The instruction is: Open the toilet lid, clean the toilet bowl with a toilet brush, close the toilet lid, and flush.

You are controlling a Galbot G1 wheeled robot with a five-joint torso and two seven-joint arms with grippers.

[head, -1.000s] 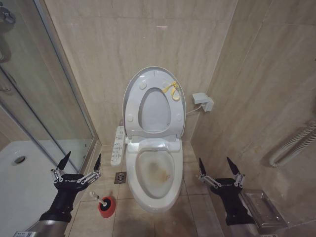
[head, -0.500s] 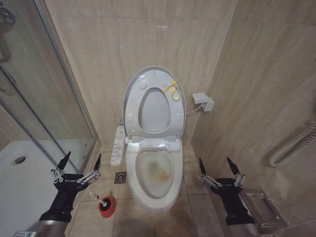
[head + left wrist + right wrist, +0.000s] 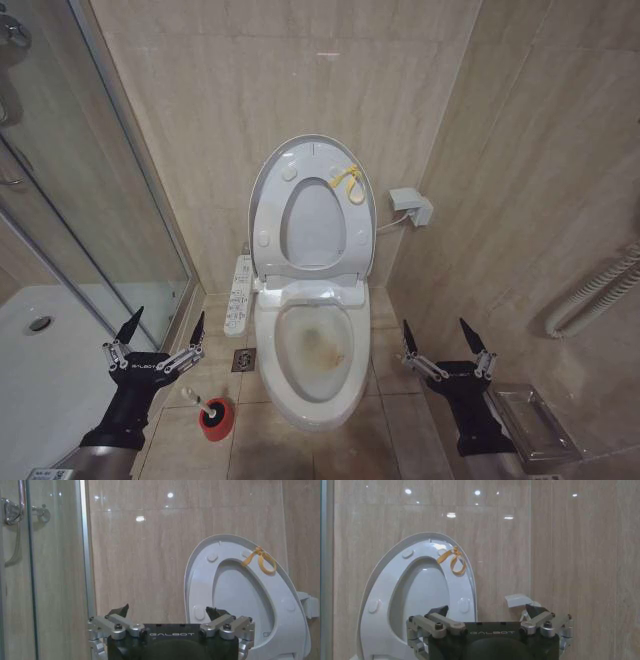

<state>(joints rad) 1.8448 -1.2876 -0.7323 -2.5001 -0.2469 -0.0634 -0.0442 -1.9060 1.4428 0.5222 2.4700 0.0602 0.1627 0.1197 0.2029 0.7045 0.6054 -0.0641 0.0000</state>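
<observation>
Nothing moved | left claw [image 3: 164, 330], right claw [image 3: 437, 337] spread (empty) | toilet lid [image 3: 268, 190] up | beige tiles [image 3: 200, 80]

Each black gripper [image 3: 163, 331] carries silver bolted linkages, pointed dark fingertips [image 3: 131, 326] and white GALBOT lettering.

Left pincer [image 3: 163, 329] and right pincer [image 3: 437, 336] hover low, fingers spread.

Toilet brush [image 3: 205, 404] head hidden inside red holder cup [image 3: 215, 419]
</observation>
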